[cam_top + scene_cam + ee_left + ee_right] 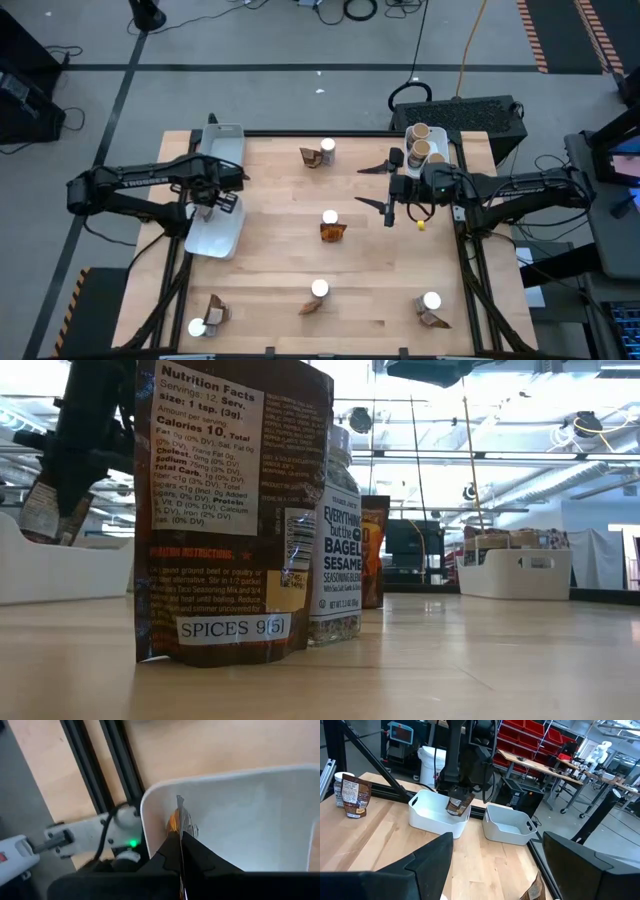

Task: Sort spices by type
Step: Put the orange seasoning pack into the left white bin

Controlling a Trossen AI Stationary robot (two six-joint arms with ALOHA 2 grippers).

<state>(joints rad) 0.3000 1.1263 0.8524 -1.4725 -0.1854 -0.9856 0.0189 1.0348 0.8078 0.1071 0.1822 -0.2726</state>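
Left gripper (207, 200): you have it clenched on a brown packet (458, 805), hanging just above the near white tray (215, 232); the left wrist view shows the fingers (197, 855) pinching the packet's top edge over the tray's inside.
Second tray (222, 145): just beyond your left gripper, along the same table edge.
Front-left pair: a white-lidded jar (196, 327) touching a packet (214, 311), well in front of the left gripper.
Table middle: between your two grippers you see three more jar-and-packet pairs, at the back (326, 148), centre (330, 217) and front (319, 289); the front packet (232, 510) and its sesame seasoning jar (335, 560) fill the low view.
Right gripper (389, 188): you have it released, fingers spread wide, holding nothing, hovering over bare wood.
Cork-topped jars (421, 146): just behind your right gripper, grouped in a tray at the back-right corner.
Front-right pair: jar (432, 300) and packet (433, 318), well in front of the right gripper.
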